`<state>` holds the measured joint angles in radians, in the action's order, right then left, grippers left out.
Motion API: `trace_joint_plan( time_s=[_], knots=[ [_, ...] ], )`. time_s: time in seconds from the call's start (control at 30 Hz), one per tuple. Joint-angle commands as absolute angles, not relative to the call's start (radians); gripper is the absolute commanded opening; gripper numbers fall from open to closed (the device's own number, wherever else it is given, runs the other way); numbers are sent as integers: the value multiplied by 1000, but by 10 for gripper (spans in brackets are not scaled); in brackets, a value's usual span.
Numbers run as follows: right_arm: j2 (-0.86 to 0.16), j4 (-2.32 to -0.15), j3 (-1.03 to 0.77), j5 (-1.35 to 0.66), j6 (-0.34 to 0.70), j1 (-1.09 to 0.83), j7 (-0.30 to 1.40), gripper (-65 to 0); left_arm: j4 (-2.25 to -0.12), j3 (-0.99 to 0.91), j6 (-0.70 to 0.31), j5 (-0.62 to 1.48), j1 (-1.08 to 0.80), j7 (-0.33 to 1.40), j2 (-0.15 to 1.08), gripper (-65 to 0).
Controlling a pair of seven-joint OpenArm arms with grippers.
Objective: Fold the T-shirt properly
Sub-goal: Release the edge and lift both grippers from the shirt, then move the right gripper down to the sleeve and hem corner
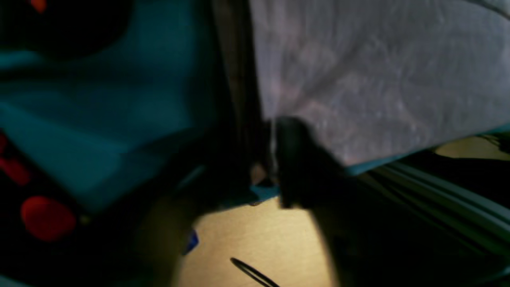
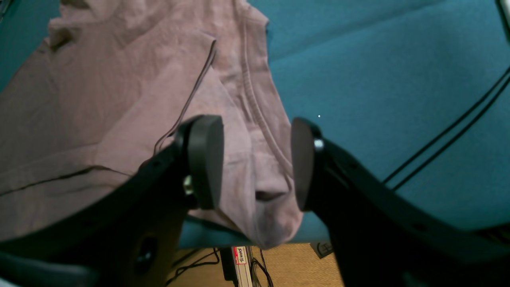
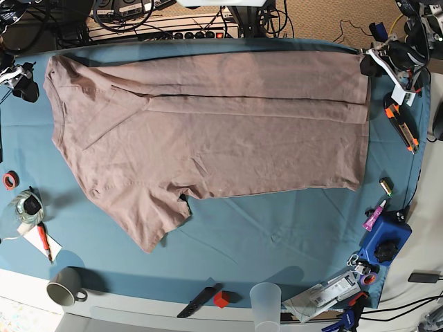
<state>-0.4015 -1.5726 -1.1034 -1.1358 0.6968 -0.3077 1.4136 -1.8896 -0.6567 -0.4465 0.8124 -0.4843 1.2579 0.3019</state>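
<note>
While the T-shirt is spread flat across the teal-covered surface, its collar end is turned toward the base view's left and its hem toward the right. One long side is folded over along the far edge, so a doubled band is seen running across the top; the near sleeve is left sticking out toward the front edge. The left tool is seen at the far hem corner on the base view's right, and in the left wrist view it is shown dark and blurred, pressed together on the fabric edge, with the cloth lifted just above the surface edge. The right tool is found at the collar end on the base view's left; in the right wrist view it is shown spread wide, with both pads held above a bunched bit of shirt at the surface edge, the fabric lying between them but not clamped. Along the edges, a mug, a clear cup, a red pen, a tape roll and an orange-black cutter are noted, all apart from the shirt.
</note>
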Motion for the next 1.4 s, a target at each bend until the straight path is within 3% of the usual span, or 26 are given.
trace_joint_plan(
  time_s=[0.0, 0.07, 0.47, 0.73, 0.83, 1.2, 1.37],
  knots=[
    [-432, -1590, -1114, -1163, 698, -307, 1396, -373, -1922, -664, -450, 826, -485, 1245, 316, -357],
    [-432, -1590, -1114, -1163, 698, -307, 1396, -373, -1948, -664, -450, 826, -485, 1216, 316, -311],
    [-432, -1590, -1093, -1085, 698, -108, 1396, -373, -2114, -664, -450, 776, -483, 1048, 316, -311],
    [-432, -1589, -800, -752, 698, 60, 1175, -374, -2121, -664, -451, 777, -429, 1011, 313, -311],
    [-432, -1576, -687, -562, 633, 170, 1130, -374, -2121, -664, -451, 777, -430, 1015, 313, -311],
    [-430, -1067, -369, -302, 601, 555, 931, -374, -2118, -664, -451, 770, -435, 1024, 270, -311],
    [-429, -859, -237, -264, 542, 618, 865, -374, -2118, -664, -451, 770, -435, 1024, 228, -311]
  ],
)
